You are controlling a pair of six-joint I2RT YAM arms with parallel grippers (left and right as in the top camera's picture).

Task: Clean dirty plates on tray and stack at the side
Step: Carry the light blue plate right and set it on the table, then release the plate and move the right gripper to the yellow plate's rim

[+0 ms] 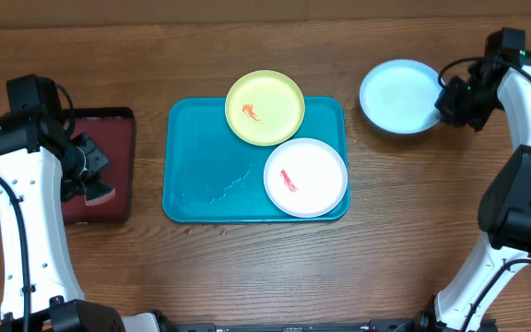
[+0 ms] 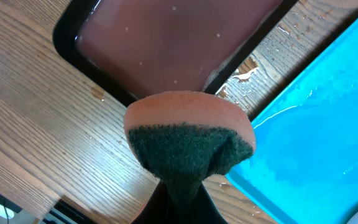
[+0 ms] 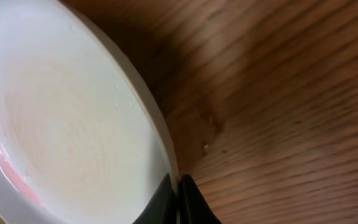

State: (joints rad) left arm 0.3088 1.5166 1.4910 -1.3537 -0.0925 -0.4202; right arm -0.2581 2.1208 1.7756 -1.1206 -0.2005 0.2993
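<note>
Left claw (image 1: 90,184): clenched on sponge (image 2: 188,134), over red tray (image 1: 109,134), left of tray (image 1: 201,175).
Right claw (image 3: 179,196): pinching blue plate (image 1: 396,95), right of tray.
On tray: yellow plate (image 1: 265,107), white plate (image 1: 306,177), smeared.

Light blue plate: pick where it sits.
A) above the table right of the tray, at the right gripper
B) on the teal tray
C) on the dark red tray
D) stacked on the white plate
A: the light blue plate is held above the table right of the teal tray, its rim at the right gripper. Only the yellow-green plate and white plate rest on that tray.
</note>
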